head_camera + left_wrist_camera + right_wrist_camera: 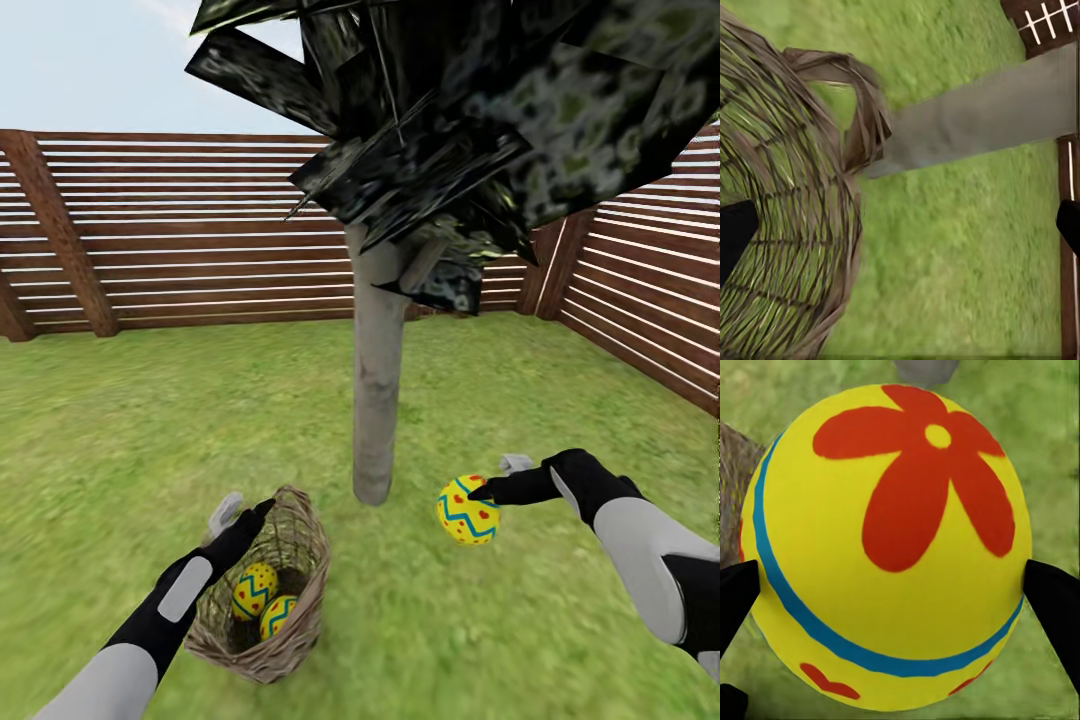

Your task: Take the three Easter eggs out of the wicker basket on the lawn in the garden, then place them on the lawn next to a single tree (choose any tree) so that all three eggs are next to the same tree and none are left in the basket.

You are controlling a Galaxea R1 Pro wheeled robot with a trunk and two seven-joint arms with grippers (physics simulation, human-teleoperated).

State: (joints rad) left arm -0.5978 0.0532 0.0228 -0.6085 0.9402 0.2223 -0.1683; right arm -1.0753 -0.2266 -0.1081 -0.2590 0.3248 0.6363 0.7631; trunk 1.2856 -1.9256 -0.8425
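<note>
A: Right gripper (pixel 482 492)?
B: Pinching one Easter egg (pixel 467 509) above the lawn (pixel 150 420), near the tree (pixel 377 400).
A: Left gripper (pixel 247 512)?
B: At the wicker basket (pixel 300 570) rim; closure unclear. Two eggs (pixel 254 590) inside.

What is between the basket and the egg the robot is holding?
Just bare grass. In the head view, nothing lies between the basket and the held egg; the tree trunk stands farther back.
</note>
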